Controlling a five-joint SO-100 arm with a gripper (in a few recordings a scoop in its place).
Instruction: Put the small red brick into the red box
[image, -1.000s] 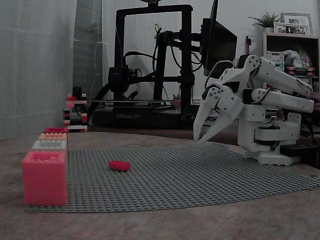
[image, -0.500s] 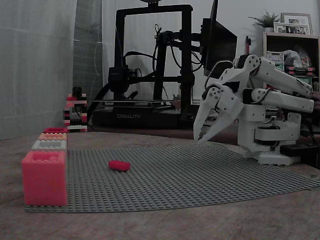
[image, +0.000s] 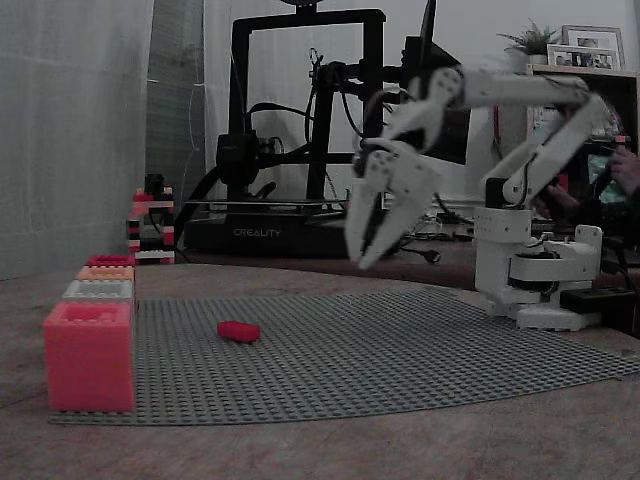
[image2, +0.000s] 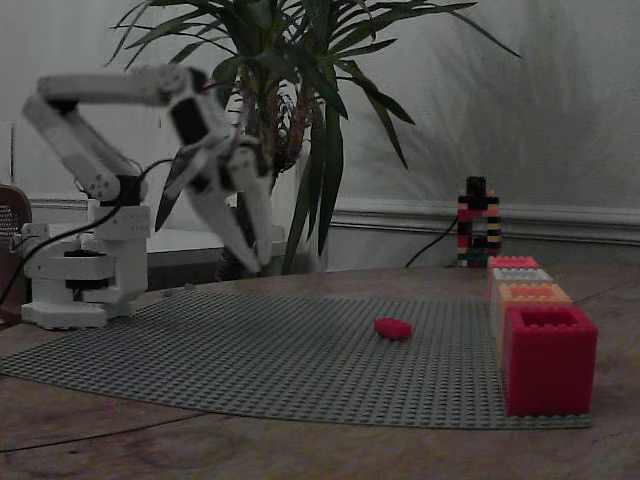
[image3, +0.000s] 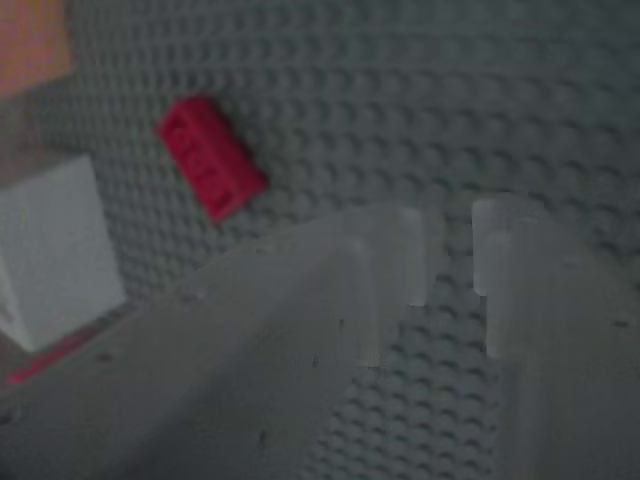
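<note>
Claw (image: 367, 255) hangs high above the grey studded baseplate (image: 400, 345), its white fingers parted and holding nothing.

Well below the claw and off to its left in a fixed view, the small red brick (image: 238, 331) lies flat on the baseplate, untouched; the wrist view puts it up and to the left of the fingertips (image3: 395, 260). Farther out on that same side runs a row of boxes along the plate's edge, the nearest a pinkish one (image: 89, 355); the red box (image: 110, 261) looks to be the far one of the row, though dim light makes the colours hard to judge. By the look of it the task has barely begun: the brick is not yet gripped, and descent, grasp, carry and drop all remain.
</note>
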